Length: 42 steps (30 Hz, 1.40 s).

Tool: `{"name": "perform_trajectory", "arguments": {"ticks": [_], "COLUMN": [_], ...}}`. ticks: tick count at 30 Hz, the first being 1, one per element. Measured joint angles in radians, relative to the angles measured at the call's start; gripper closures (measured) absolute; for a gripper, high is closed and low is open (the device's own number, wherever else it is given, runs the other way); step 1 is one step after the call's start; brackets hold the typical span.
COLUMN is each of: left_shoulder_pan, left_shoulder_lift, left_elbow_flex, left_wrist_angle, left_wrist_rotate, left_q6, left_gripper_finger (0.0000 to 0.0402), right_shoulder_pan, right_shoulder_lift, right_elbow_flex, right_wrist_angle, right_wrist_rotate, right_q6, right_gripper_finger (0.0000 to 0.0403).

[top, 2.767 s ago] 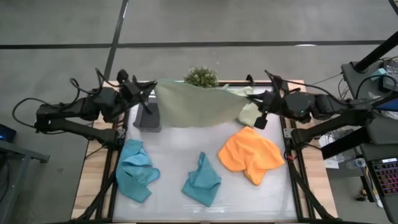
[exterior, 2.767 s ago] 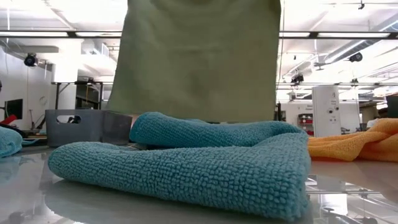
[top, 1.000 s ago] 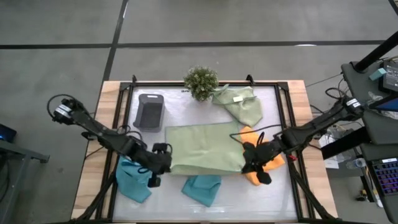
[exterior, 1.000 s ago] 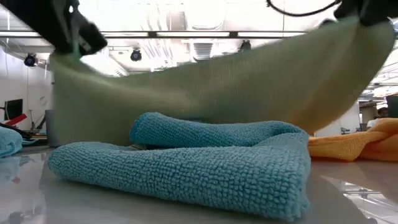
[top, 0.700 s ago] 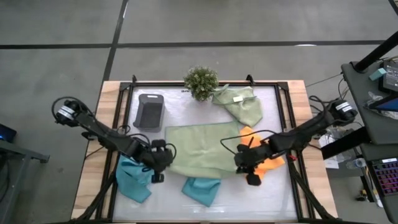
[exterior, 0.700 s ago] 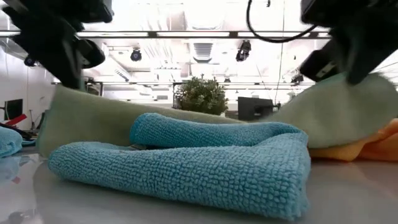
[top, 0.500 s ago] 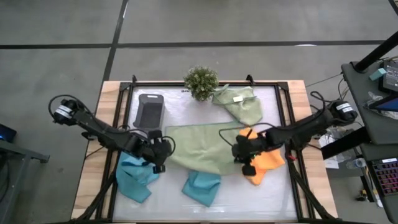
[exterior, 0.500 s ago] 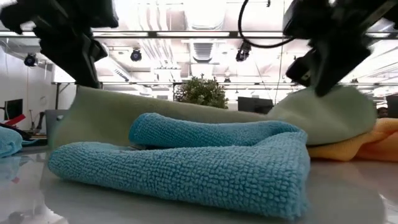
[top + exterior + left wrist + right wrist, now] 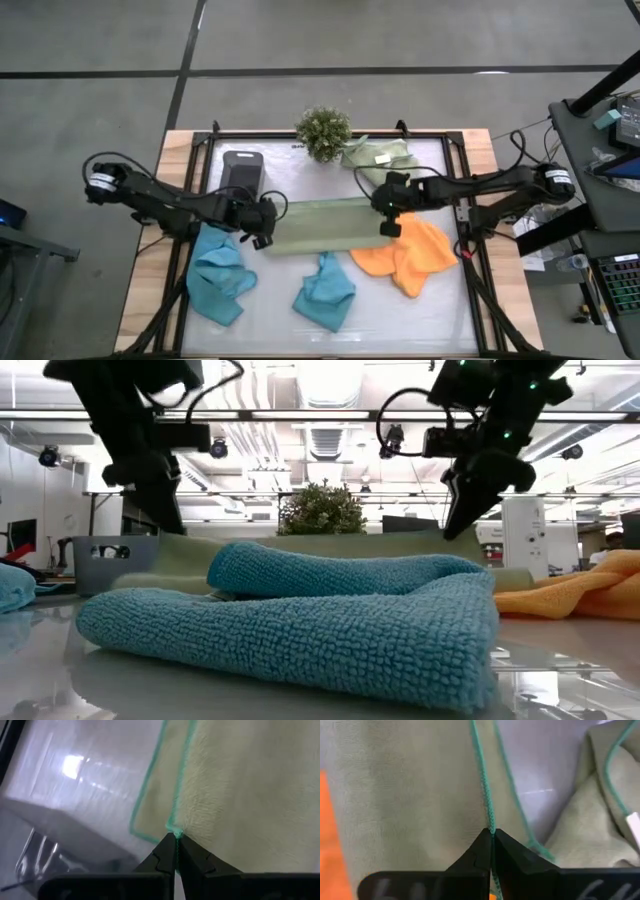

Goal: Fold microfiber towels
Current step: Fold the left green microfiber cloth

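Folding the sage towel (image 9: 322,226) in half: left gripper (image 9: 262,222) and right gripper (image 9: 386,212) (each pinched shut on a corner) should next align edges, then release.

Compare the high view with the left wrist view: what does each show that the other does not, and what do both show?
Only the high view shows the plant, orange towel, two teal towels, the tagged green towel and the right claw. Only the left wrist view shows the teal stitching along the towel's edge, pinched between shut fingers. Both show the grey tray, the folded green towel, the left claw and the table.
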Motion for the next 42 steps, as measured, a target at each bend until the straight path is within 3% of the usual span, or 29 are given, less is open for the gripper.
{"name": "perform_trajectory", "arguments": {"ticks": [9, 14, 19, 32, 42], "left_shoulder_pan": [0.049, 0.066, 0.067, 0.072, 0.073], "left_shoulder_lift": [0.006, 0.007, 0.045, 0.211, 0.241], "left_elbow_flex": [-0.059, -0.07, -0.072, -0.067, -0.066], "left_wrist_angle": [0.173, 0.171, 0.173, 0.278, 0.278], "left_wrist_rotate": [-0.042, -0.07, -0.163, -0.17, -0.182], "left_q6": [0.09, 0.094, 0.101, 0.134, 0.127], "left_gripper_finger": [0.0401, 0.0401, 0.0401, 0.0402, 0.0402], "right_shoulder_pan": [-0.049, -0.05, -0.052, -0.052, -0.052], "right_shoulder_lift": [0.025, 0.069, 0.125, 0.159, 0.158], "right_elbow_flex": [-0.002, -0.002, -0.002, 0.003, 0.016], "right_wrist_angle": [0.025, 0.067, 0.093, 0.085, 0.1], "right_wrist_rotate": [0.0, 0.005, 0.069, 0.112, 0.113], "right_q6": [-0.025, -0.041, -0.042, -0.054, -0.058], "right_gripper_finger": [0.0394, 0.0394, 0.0394, 0.0394, 0.0394]}}
